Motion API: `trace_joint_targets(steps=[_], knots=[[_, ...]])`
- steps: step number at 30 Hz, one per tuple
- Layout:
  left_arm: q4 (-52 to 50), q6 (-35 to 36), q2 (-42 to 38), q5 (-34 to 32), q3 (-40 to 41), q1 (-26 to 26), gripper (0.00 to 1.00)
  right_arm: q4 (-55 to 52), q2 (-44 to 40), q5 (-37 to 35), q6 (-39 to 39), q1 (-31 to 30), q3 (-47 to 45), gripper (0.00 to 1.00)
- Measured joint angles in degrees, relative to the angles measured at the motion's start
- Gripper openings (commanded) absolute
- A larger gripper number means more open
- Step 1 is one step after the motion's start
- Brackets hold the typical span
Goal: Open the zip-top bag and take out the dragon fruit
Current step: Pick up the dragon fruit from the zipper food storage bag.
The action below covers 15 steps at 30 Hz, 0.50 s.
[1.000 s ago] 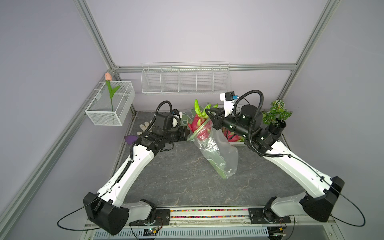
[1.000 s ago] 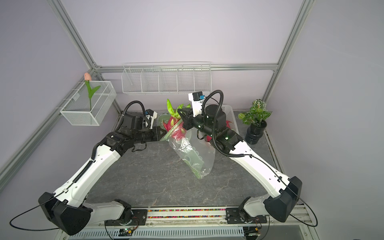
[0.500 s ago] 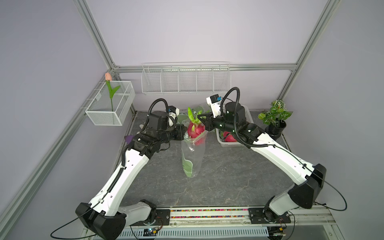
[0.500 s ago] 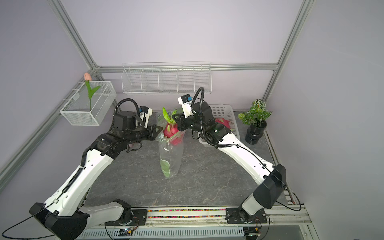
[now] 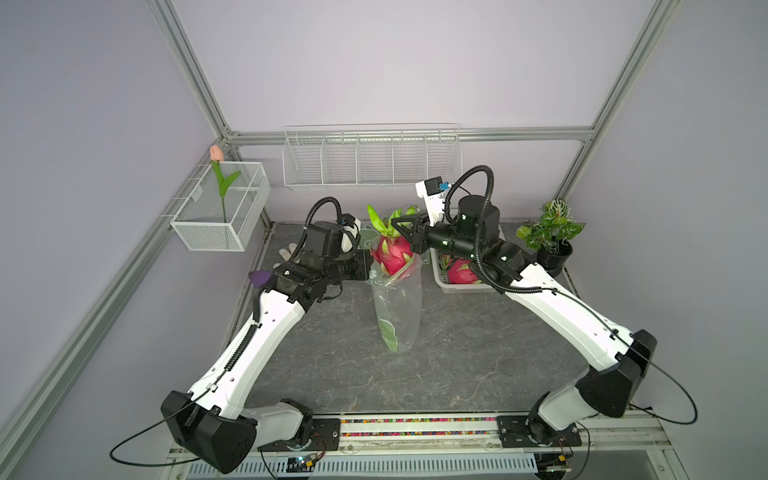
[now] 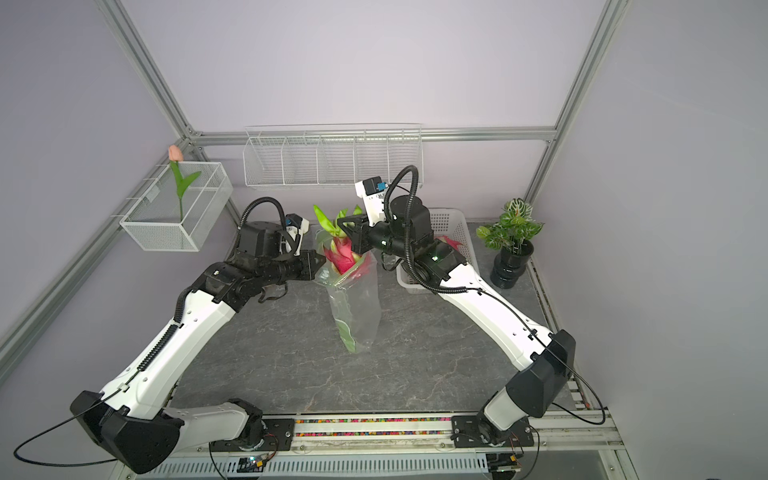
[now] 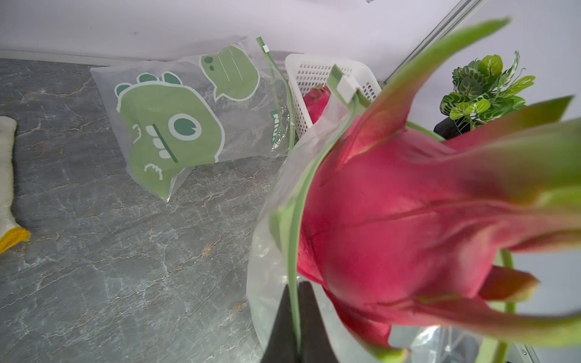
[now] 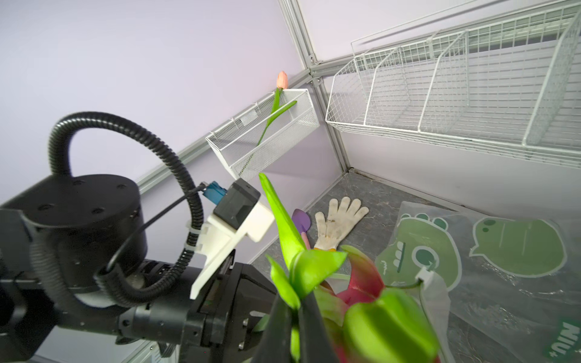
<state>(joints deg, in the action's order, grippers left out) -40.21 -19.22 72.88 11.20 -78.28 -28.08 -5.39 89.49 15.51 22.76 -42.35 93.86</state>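
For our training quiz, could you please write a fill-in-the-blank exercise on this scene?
1. The left gripper is shut on the zip rim of the upright ____.
2. The right gripper is shut on a green scale of the ____.
3. A second fruit lies in the white ____.
Missing words: bag; dragon fruit; basket.
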Motion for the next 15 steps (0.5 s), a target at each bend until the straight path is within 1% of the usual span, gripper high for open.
trace_joint_targets(steps=[4,15], knots=[[0.0,-0.2,0.0,0.0,0.0,0.0,0.0,1.4,0.0,1.3,1.0,0.0,0.0,0.07],[0.0,-0.3,0.0,-0.7,0.0,0.0,0.0,2.6,-0.4,1.2,0.8,0.3,2.4,0.07]])
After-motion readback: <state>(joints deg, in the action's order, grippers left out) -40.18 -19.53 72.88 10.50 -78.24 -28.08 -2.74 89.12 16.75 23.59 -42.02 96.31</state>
